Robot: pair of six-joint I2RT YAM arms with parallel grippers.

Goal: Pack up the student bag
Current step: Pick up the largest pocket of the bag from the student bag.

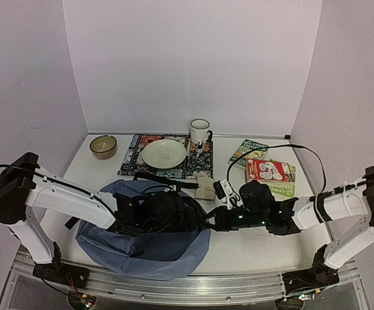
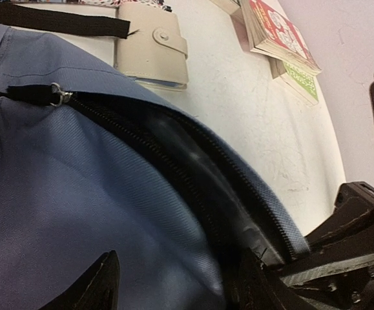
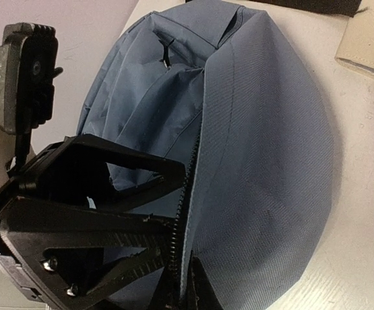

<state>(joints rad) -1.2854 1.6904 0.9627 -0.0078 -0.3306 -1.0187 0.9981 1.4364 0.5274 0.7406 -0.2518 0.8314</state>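
The student bag (image 1: 141, 248) is a soft slate-blue fabric pack. It lies flat on the table (image 1: 251, 248), left of centre, with its rounded end toward the near edge. Its zipper (image 2: 174, 161) stands open and the dark teeth are parted along a curved seam. A black strap (image 2: 64, 24) extends from the far end.

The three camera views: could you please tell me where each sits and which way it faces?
Top external: above and behind, looking down at the slate-blue fabric backpack; left arm and right arm show.
Left wrist: on the left arm, close over the backpack's zipper, facing the beige snap wallet; its fingertips show.
Right wrist: on the right arm, looking across the backpack; the right end effector pinches the zipper edge, the left end effector opposite.
Shared: all three see backpack and wallet.
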